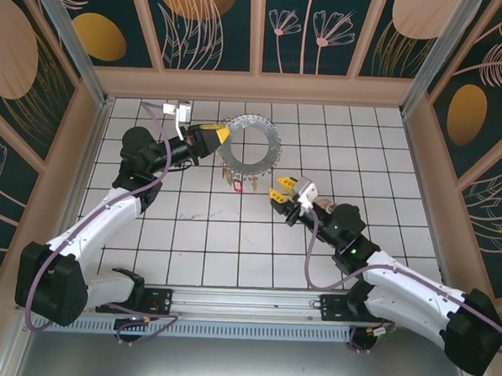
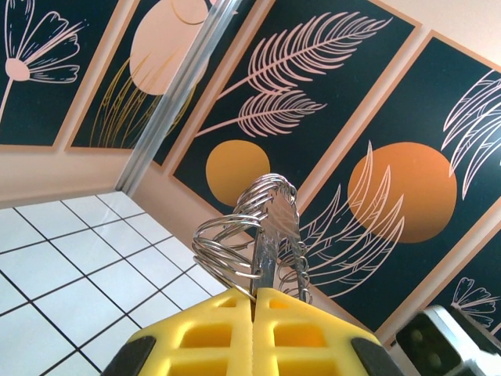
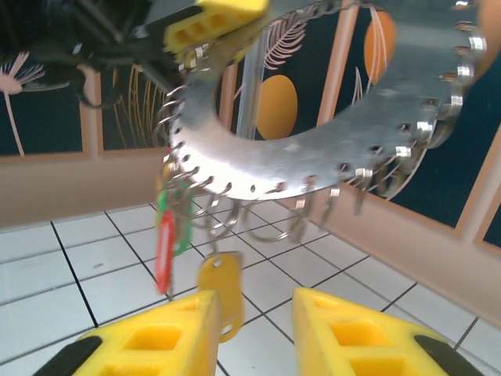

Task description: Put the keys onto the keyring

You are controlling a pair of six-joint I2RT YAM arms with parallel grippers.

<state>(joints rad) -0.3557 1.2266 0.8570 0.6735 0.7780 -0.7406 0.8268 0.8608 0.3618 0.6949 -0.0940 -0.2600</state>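
Fingertips of my right gripper (image 3: 250, 329), yellow and blocky, stand apart, clamped on nothing I can see; a small yellow-headed key (image 3: 221, 291) sits just beside one of them, and I cannot tell whether they touch; I judge the jaws are set low, and that key already hangs from a loop. Just beyond, a red-headed key (image 3: 164, 251) and a green-headed key (image 3: 182, 231) dangle from the lower rim of the keyring (image 3: 313, 157), a wide flat silvery metal hoop pierced with holes and fringed with little wire loops; it hangs tilted above the white tiled floor (image 1: 190, 218). Farthest off, my left gripper (image 2: 253, 301) is clenched on its edge, presumably to present the rim steadily.
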